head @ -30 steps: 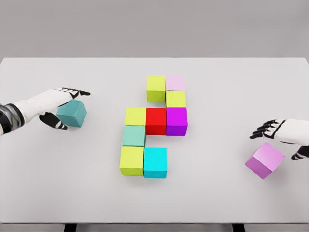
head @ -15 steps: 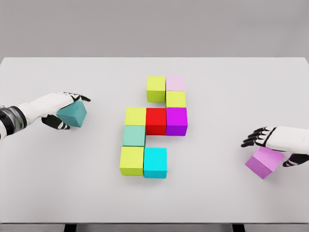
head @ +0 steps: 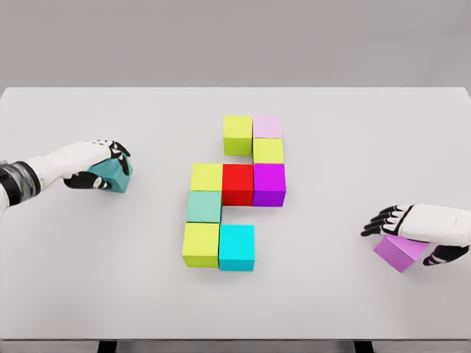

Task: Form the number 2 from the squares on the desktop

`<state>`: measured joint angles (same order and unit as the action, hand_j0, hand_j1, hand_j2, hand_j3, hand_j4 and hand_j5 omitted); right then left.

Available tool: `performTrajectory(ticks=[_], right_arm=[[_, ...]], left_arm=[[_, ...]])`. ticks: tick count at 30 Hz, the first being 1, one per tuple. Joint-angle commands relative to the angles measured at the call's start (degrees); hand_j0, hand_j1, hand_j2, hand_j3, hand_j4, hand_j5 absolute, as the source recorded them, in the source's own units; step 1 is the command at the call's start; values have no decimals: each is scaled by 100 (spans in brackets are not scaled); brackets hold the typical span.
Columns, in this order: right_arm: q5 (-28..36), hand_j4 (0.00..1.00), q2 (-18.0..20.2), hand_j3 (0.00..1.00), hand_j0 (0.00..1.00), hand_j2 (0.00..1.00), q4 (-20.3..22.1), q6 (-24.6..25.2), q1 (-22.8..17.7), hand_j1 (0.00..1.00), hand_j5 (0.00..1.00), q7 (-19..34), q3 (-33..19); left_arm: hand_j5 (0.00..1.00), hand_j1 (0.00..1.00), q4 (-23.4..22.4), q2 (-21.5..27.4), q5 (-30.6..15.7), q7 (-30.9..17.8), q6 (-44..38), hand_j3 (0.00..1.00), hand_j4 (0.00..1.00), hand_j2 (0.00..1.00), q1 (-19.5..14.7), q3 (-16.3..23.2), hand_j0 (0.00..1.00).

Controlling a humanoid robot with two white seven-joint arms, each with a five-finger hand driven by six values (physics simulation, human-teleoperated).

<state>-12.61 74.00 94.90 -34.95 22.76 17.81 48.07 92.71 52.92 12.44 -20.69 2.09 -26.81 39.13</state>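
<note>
Several coloured cubes lie joined at the table's middle: a lime cube [head: 238, 134] and a pale pink cube [head: 267, 126] on top, a red cube [head: 238, 184] and a magenta cube [head: 269, 184] in the middle row, and a cyan cube [head: 236, 247] at the bottom right. At the left, my left hand [head: 109, 168] has its fingers curled over a loose teal cube [head: 116, 177]. At the right, my right hand [head: 403, 241] hovers over a tilted violet cube [head: 397, 254], fingers spread across its top and thumb behind it.
The white table [head: 331, 309] ends at a front edge near the bottom of the view. A grey wall stands behind it. Wide bare strips separate the joined cubes from both hands.
The left fingers have curled down onto the teal cube. The right hand has slid left and lowered over the violet cube, covering its top.
</note>
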Motion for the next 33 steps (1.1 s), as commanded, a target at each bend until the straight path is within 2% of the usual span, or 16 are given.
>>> performTrajectory(ticks=[1,7,10,12,18,24,32,33], right_arm=[[-13,94,-8,94,94,94,-6,-5,0,94,94,12,9],[-13,82,-8,82,82,82,-15,-5,0,82,82,12,1],[-13,77,0,77,77,77,-15,-5,9,77,77,3,-26],[-13,70,0,70,70,70,-15,-5,9,70,70,3,-26],[4,56,-8,56,56,56,-24,-5,44,56,56,-15,-61],[22,56,-26,56,56,56,-6,-5,176,56,56,-23,-70],[13,56,-360,56,56,56,99,-5,650,56,56,12,-61],[13,56,-439,56,56,56,108,-5,712,56,56,56,-61]], left_arm=[[36,36,98,-1,-40,13,-6,36,36,36,-35,-2,36],[36,36,248,17,-57,13,-15,36,36,36,-88,-2,36],[36,36,283,-1,-207,-5,-6,36,36,36,-264,-2,36],[36,36,283,-45,-233,30,-6,36,36,36,-369,-2,36],[36,36,160,-598,-154,48,-15,36,36,36,-563,7,36],[36,36,-183,-994,83,56,-15,36,36,36,-712,16,36],[36,36,-614,-1486,268,56,-15,36,36,36,-1002,113,36],[36,36,-710,-1521,259,56,-15,36,36,36,-1160,306,36]])
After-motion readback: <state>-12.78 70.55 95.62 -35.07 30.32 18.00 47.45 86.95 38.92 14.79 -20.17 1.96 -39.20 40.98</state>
